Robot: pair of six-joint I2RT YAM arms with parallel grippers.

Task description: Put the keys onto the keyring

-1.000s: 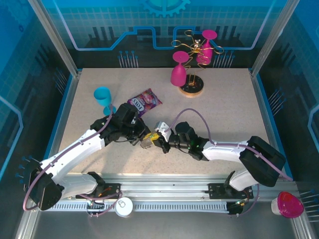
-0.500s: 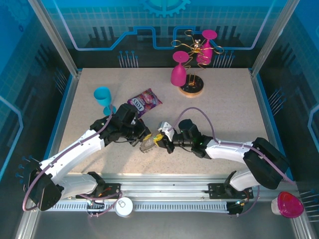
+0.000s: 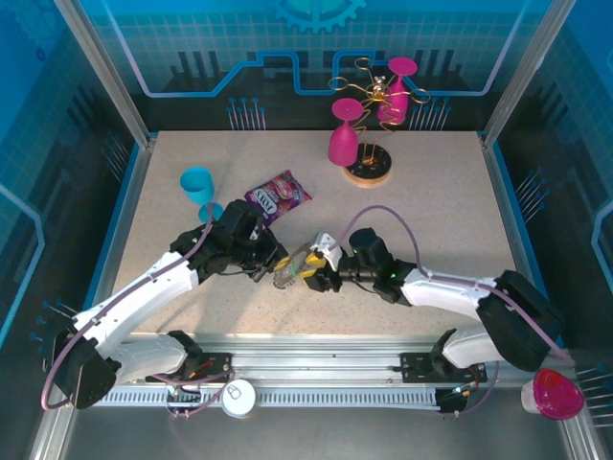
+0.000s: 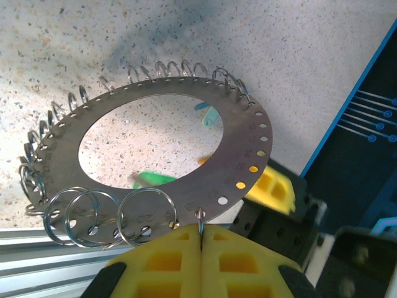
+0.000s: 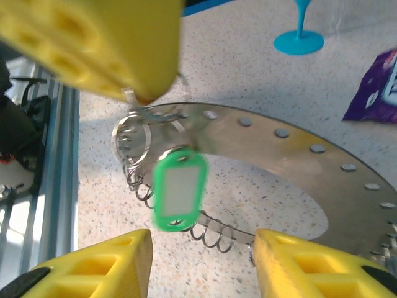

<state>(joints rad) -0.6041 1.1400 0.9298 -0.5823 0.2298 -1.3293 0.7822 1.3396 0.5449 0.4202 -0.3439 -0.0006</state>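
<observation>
Two grippers meet near the front middle of the table (image 3: pixel 431 192). The left gripper (image 4: pixel 200 233) has its yellow pads pressed together on the rim of the keyring (image 4: pixel 242 155), which seems to be lifted on a slant above the surface. Just beside the ring, the right gripper (image 5: pixel 201 248) has its fingers well apart with nothing between them. The green key (image 5: pixel 178 192) dangles, blurred, from a wire loop at the rim, so I judge that one hung. A pale key (image 4: pixel 211 115) shows through the ring's hole, but I cannot tell whether it is hooked. The next move would be to deal with that second key, which calls for a fine pinch. The rail (image 3: pixel 316 350) lies close in front. The snack packet (image 3: pixel 278 199) and blue cup (image 3: pixel 198 187) sit near behind, and there is open room to the right.
</observation>
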